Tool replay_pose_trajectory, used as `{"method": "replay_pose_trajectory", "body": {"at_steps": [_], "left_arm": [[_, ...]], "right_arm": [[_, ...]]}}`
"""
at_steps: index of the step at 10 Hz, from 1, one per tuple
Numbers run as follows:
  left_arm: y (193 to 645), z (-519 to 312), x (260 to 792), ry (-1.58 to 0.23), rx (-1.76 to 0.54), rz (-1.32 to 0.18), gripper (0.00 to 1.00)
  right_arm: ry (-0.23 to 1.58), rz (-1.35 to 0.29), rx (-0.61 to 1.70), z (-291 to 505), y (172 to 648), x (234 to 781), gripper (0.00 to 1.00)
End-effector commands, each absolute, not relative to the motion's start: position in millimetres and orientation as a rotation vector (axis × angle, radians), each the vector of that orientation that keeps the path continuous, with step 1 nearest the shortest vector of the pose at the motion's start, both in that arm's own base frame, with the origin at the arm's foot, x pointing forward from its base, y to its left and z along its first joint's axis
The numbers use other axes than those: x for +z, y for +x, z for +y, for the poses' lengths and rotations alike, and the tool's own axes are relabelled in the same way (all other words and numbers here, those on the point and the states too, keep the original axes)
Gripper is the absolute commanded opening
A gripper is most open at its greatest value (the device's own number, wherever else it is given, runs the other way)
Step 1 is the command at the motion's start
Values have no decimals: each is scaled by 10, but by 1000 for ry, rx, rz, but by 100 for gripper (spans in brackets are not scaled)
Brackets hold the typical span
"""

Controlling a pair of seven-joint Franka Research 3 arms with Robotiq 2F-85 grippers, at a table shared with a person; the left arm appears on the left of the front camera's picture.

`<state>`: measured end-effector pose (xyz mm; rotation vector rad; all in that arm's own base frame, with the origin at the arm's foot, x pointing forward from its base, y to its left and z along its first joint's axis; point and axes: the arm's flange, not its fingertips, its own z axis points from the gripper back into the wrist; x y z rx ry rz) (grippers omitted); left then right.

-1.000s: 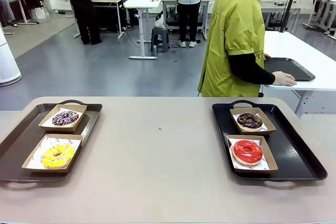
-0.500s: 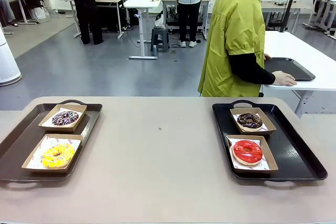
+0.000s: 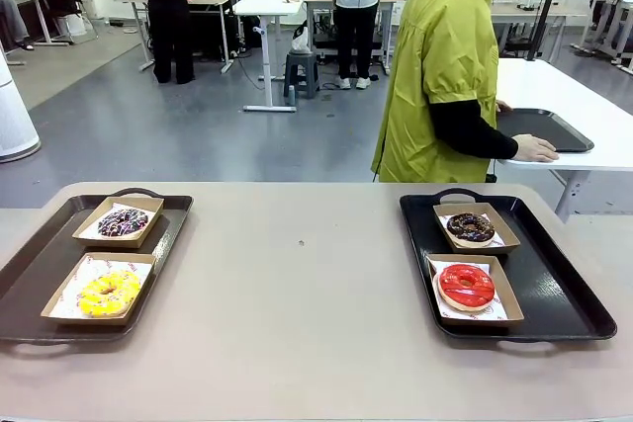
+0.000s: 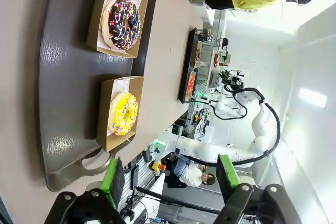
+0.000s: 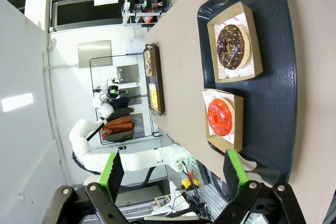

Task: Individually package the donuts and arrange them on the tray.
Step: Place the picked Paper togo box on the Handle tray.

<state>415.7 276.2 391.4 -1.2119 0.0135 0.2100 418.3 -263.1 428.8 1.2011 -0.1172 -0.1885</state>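
You've got bare table (image 3: 297,294) btwn the left tray (image 3: 40,274) & right tray (image 3: 564,294); boxed donuts fill both trays.

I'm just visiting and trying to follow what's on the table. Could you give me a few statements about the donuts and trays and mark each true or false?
1. The yellow donut lies in a cardboard box on the brown tray. True.
2. The red donut shares a box with the chocolate donut. False: each lies in its own box, the chocolate one farther from the robot.
3. The person's hand is on the table with the donuts. False: it rests on another white table behind, beside an empty dark tray.
4. The left gripper has its jaws open and holds nothing. True.
5. All four donuts sit on one tray. False: two are on the brown tray, two on the black tray.
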Motion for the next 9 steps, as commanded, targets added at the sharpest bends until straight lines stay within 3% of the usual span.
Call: {"method": "replay_pose_trajectory", "body": {"at_steps": [1,9], "left_arm": [[4137,2733,3949,-1197,219,17,91],[4137,2733,3949,-1197,219,17,91]], "right_arm": [[1200,-111,-177,-2644,4178,4305,100],[1200,-111,-177,-2644,4178,4305,100]]}}
